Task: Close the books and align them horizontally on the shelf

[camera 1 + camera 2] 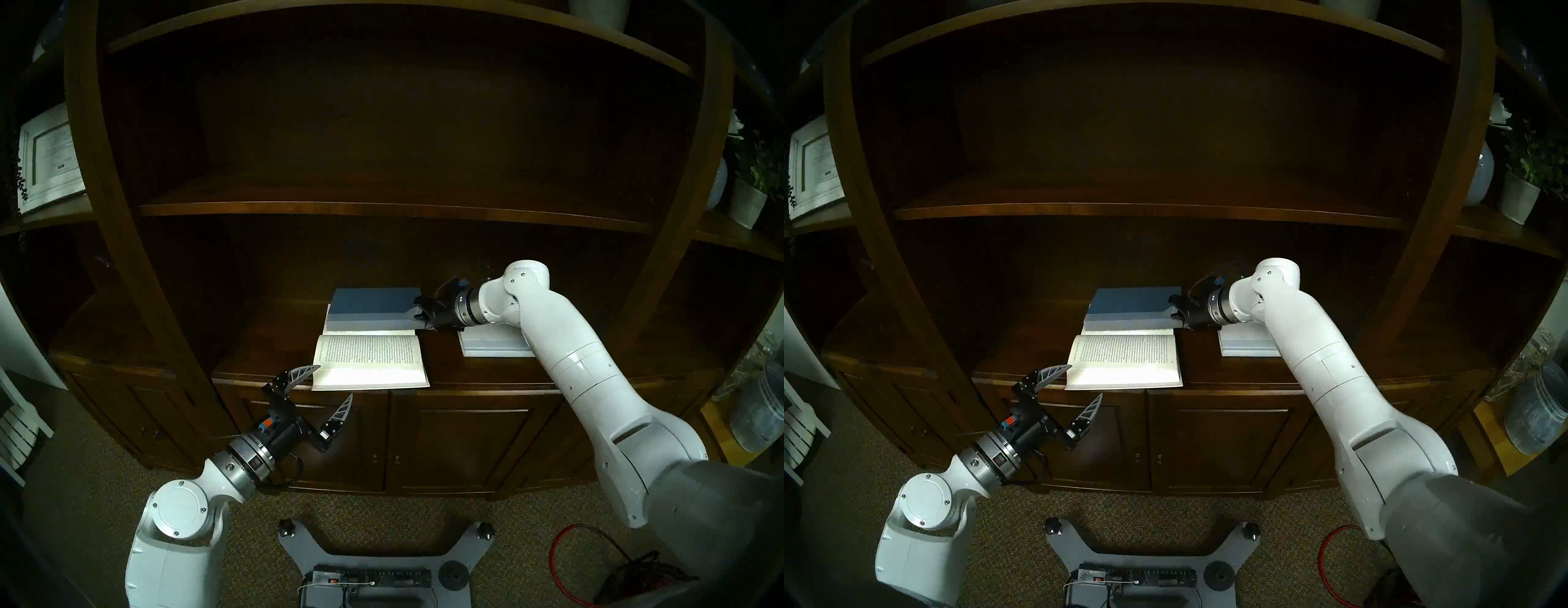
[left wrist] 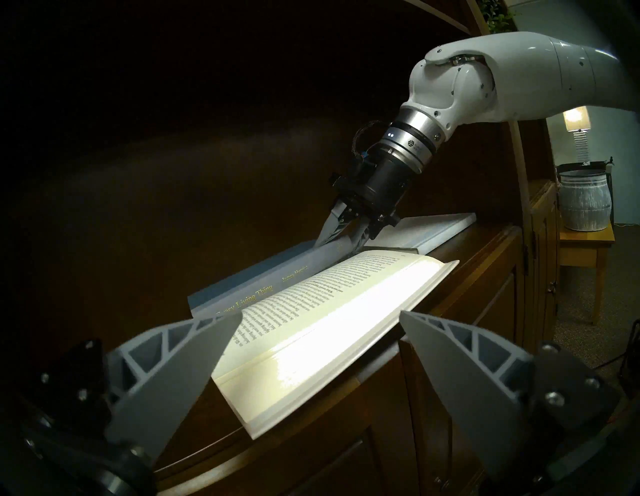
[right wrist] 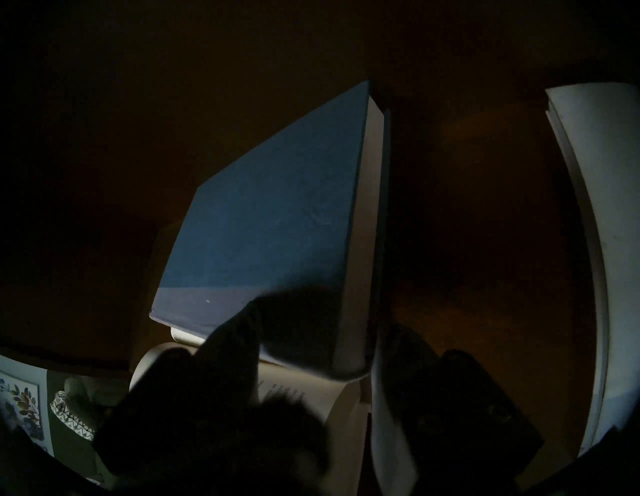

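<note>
Three books lie on the shelf [image 1: 263, 339]: the blue hardcover [image 1: 373, 308] closed at the back, the white paperback [image 1: 369, 361] open at the front lip, the white squarish book [image 1: 492, 342] to the right. The right hand [image 2: 341, 239] grasps the hardcover's near right corner, probably to slide it straight, while the left hand [image 1: 324, 392] waits released just off the paperback's left edge.

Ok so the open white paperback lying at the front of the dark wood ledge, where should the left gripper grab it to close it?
Best guess: take the open white paperback by its left page edge, coming in level from the left, where the open left gripper already sits. The book lies flat, pages up, its near edge along the front of the dark wood ledge, so that thin side edge is exposed for folding over.
</note>
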Motion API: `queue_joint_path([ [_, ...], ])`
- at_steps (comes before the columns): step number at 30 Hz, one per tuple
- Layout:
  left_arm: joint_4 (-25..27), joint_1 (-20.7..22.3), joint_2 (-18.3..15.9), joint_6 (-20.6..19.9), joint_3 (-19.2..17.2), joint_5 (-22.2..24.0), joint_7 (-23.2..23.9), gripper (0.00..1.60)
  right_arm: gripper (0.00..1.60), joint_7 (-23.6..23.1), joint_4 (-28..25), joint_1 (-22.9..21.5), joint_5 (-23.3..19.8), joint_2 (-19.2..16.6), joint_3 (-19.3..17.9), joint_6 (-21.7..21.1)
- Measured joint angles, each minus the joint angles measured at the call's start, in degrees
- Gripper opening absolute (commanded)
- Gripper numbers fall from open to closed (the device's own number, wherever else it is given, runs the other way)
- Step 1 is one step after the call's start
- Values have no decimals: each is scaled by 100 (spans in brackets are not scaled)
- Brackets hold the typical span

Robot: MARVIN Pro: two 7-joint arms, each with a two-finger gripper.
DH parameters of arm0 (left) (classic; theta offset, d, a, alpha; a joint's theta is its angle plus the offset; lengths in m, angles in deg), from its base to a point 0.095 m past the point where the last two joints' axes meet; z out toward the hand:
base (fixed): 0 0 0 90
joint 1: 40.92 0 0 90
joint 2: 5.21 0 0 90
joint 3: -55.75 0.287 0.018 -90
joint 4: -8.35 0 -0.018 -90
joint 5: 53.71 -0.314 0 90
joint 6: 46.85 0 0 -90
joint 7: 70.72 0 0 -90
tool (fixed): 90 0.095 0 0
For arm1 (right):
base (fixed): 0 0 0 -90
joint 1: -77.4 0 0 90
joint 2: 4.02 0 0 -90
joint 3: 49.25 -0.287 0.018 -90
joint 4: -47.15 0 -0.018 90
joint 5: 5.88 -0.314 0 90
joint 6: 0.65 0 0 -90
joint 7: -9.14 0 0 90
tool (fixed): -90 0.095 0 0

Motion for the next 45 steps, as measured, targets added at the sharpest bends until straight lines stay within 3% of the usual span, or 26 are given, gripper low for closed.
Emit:
queue_joint_path([
  [16, -1, 0, 4, 0, -2, -2, 4, 160, 0, 1, -843, 253, -293, -400, -275, 5],
  [31, 2, 0, 8, 0, -5, -4, 9, 160, 0, 95, -870, 461, -452, -604, -451, 34],
  [45, -3, 1, 12, 0, -7, -6, 13, 160, 0, 366, -874, 599, -385, -1111, -868, 22],
])
